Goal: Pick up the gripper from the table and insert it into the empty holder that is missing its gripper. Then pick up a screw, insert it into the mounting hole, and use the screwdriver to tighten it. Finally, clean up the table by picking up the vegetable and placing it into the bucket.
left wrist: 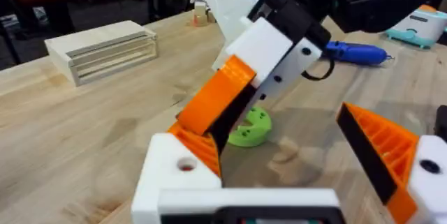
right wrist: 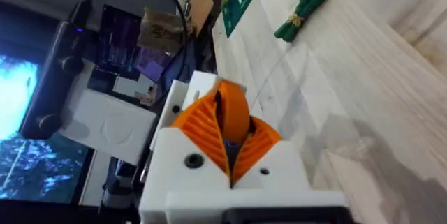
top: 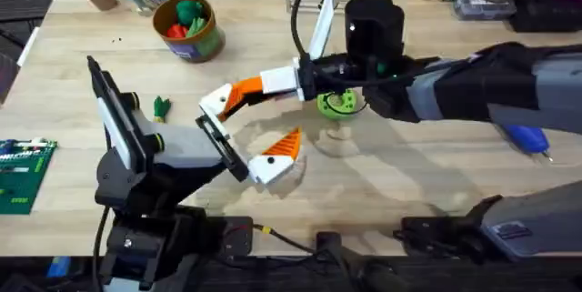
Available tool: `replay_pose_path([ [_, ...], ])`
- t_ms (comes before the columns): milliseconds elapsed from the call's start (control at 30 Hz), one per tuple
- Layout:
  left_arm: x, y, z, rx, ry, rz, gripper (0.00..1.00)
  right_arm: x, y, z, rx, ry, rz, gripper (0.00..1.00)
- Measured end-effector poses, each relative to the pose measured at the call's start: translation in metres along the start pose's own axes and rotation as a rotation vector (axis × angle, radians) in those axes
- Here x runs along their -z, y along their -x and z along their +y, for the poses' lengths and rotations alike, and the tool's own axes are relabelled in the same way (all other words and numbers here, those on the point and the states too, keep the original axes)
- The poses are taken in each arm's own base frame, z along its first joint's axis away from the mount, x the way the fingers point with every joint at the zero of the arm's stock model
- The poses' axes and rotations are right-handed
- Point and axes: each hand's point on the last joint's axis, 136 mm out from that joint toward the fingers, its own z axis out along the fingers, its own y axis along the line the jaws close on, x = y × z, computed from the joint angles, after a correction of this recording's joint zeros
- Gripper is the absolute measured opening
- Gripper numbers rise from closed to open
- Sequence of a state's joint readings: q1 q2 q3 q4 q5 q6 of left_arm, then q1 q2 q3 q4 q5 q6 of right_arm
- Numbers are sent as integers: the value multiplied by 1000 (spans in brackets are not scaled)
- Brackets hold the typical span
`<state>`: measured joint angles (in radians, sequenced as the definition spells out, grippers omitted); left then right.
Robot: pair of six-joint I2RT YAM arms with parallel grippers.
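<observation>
Large and dark, the right arm crosses the middle. The right gripper [top: 247, 93] is closed on one orange ridged wedge finger [right wrist: 228, 114] and holds it against the white holder [top: 215, 103], which is one finger mount of the left gripper [top: 250, 133]. The left gripper stands wide. One dark green vegetable [top: 162, 107] lies near the left gripper, one yellow-brown bucket [top: 211, 40] further behind it. One blue screwdriver [top: 527, 137] lies well apart from both, on the surface [top: 436, 174].
</observation>
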<state>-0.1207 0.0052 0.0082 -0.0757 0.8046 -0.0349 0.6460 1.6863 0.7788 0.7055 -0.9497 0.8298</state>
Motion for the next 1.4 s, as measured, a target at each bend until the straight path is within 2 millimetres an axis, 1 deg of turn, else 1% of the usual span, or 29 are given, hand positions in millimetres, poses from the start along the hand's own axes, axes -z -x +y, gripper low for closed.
replay_pose_path([
  [533, 0, 0, 1, 3, 6, 2, 994, -1, 0, 0, 1, -3, -2, 12],
  [667, 0, 0, 1, 3, 8, 2, 993, -1, 0, 0, 1, -3, -3, 59],
  [867, 0, 0, 1, 2, 9, 2, 992, -1, 0, 0, 1, -3, -2, 90],
  [1033, 0, 0, 1, 2, 7, 3, 993, -1, 0, 0, -9, -3, 0, 229],
  [1067, 0, 0, 0, 1, 3, 3, 993, -1, -1, 0, -11, 1, 5, 268],
  [1100, 0, 0, -2, 2, -8, 3, 993, -1, -2, 1, -13, 6, 11, 328],
  [1233, 1, -3, -32, -2, -171, 16, 993, -7, -14, 10, -16, 58, 76, 860],
  [1267, 1, -3, -36, -2, -196, 18, 993, -7, -17, 12, -17, 69, 90, 925],
  [1300, 2, -4, -39, -1, -214, 20, 993, -7, -18, 13, -19, 76, 99, 953],
  [1400, 3, -4, -43, 1, -238, 22, 993, -1, -16, 12, -22, 88, 104, 966],
])
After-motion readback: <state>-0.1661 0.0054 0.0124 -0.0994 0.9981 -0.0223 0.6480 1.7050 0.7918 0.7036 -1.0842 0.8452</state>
